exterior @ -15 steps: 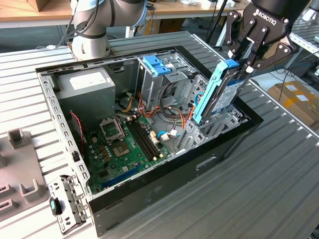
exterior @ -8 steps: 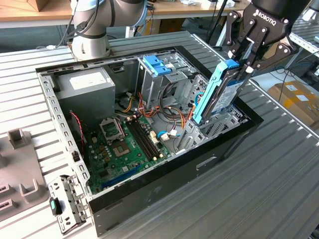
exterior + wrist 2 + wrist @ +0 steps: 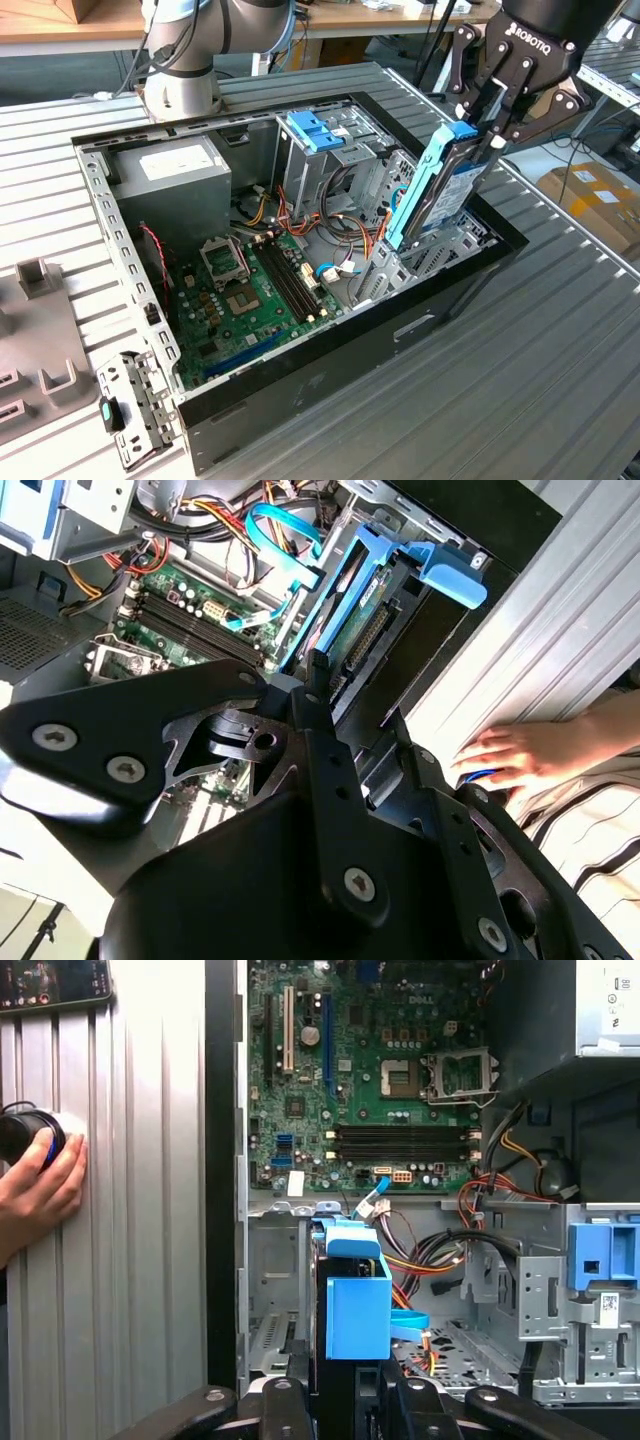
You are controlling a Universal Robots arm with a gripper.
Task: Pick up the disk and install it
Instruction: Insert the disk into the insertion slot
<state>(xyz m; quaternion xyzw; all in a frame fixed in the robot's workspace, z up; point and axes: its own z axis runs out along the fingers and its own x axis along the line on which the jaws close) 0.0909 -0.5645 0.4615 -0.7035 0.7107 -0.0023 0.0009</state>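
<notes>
The disk (image 3: 447,190), a silver-grey drive with blue side rails, stands tilted on edge over the drive bay at the exterior view's right end of the open computer case (image 3: 330,345). Its lower end reaches down into the bay. My gripper (image 3: 497,135) is shut on the disk's upper end. In the second wrist view the disk (image 3: 365,615) shows its green circuit side beyond the gripper (image 3: 355,705). The first wrist view has the disk's blue rail end (image 3: 357,1305) just past the gripper (image 3: 350,1400).
Inside the case lie a green motherboard (image 3: 250,300), a grey power supply box (image 3: 170,175), loose cables and a light-blue latch (image 3: 315,128). A person's hand (image 3: 40,1185) rests on the ribbed table beside the case. A metal bracket (image 3: 135,405) lies at the near corner.
</notes>
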